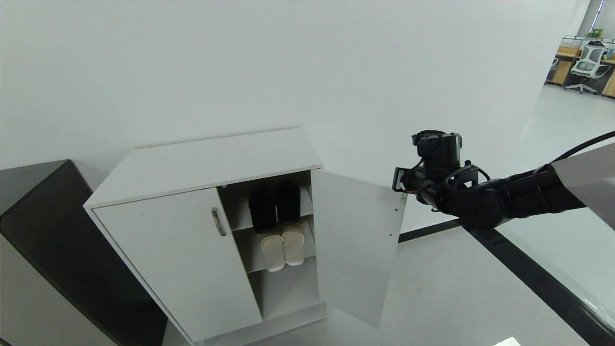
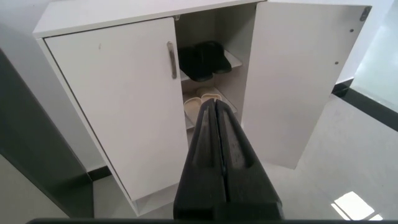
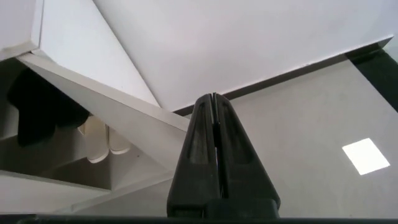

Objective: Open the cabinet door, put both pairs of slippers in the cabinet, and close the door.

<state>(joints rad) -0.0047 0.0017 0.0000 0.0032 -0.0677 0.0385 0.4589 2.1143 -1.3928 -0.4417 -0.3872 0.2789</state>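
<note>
Your right gripper [image 3: 214, 98] is hanging closed, empty, beside the open door [image 1: 355, 240]; your left gripper [image 2: 216, 104], also closed, is facing the black slippers [image 1: 274, 204] and white slippers [image 1: 283, 246] ahead.

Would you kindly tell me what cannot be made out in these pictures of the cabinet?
- Head view: the white two-door wooden cabinet's left compartment, behind its closed left door.
- Left wrist view: part of the cream slide slippers, behind the shut left pincer.
- Right wrist view: part of the black slide slippers, behind the open right door's top edge.
</note>
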